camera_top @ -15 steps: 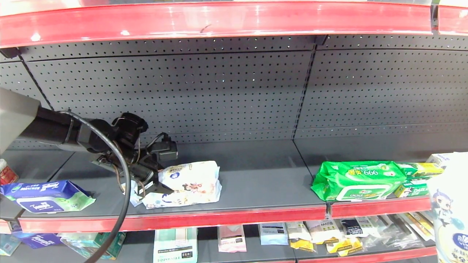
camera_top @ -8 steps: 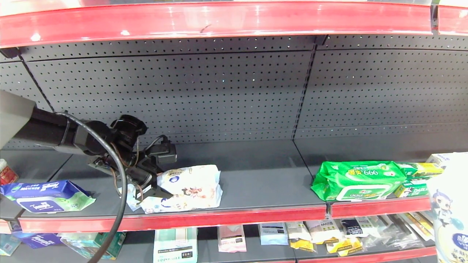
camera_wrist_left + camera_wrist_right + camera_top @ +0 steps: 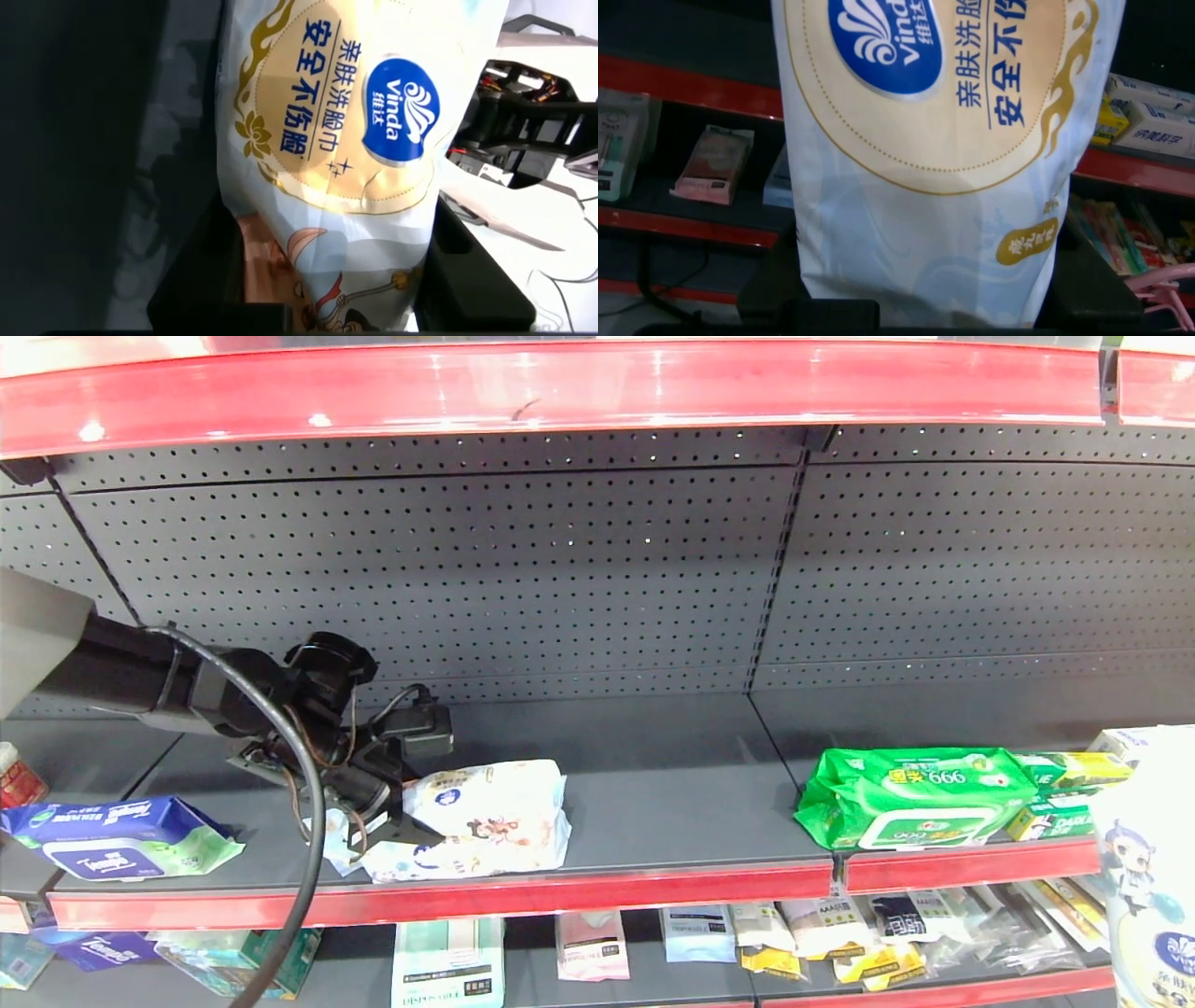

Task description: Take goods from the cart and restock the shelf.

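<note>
Head cam front-on to shelf, mid-range. Left wrist cam tight on left pack, also centre-left in head view; right wrist cam tight on right pack.

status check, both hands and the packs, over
Left hand shut on white pack, pack lying at shelf front. Right hand shut on second white pack, held off shelf. Green pack apart, rightward.

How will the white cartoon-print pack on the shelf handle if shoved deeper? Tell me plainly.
The white cartoon-print pack looks soft: its film wrinkles where the left gripper pinches it, so it would probably sag rather than stay stiff. Resting broad-side down on the shelf, it likely slides, not rolls. The glossy wrap may be slippery.
</note>
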Controlling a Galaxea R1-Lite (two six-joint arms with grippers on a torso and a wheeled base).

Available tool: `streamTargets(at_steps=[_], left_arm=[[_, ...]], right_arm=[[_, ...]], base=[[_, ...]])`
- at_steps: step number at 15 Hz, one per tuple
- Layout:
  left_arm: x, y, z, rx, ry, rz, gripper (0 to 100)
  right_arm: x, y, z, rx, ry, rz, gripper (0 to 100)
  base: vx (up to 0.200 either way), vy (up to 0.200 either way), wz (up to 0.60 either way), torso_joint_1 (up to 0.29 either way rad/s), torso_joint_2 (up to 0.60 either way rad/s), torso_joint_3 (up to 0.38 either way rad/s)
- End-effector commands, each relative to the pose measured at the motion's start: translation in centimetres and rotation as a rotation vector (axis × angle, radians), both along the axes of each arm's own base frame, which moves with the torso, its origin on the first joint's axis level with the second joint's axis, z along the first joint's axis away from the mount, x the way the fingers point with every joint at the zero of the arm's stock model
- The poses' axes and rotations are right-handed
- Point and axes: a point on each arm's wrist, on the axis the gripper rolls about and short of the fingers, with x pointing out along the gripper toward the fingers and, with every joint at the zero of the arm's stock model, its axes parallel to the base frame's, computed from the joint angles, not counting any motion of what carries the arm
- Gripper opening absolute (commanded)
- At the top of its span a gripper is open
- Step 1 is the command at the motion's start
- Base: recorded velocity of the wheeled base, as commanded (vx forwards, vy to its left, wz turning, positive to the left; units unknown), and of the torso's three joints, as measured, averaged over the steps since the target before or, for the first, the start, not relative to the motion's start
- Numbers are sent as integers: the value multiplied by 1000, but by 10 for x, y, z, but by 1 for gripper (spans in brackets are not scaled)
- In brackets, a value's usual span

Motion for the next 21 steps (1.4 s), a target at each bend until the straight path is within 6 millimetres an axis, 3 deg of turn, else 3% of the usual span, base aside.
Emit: streamTargets(at_steps=[1,16,17,21], left_arm=[[0,0,-1,-2,4,-2,0],[1,-4,-3,13,-23,-37,0],[1,-4,-3,13,-23,-37,100],[2,-4,-1,-1,-27,-37,100]], right_arm=[[0,0,0,0,0,0,0],[0,0,0,0,1,0,0],[0,0,0,0,1,0,0],[0,0,0,-1,3,0,0]], base=[[0,0,0,0,0,0],[0,0,0,0,0,0],[0,0,0,0,0,0],[0,0,0,0,0,0]])
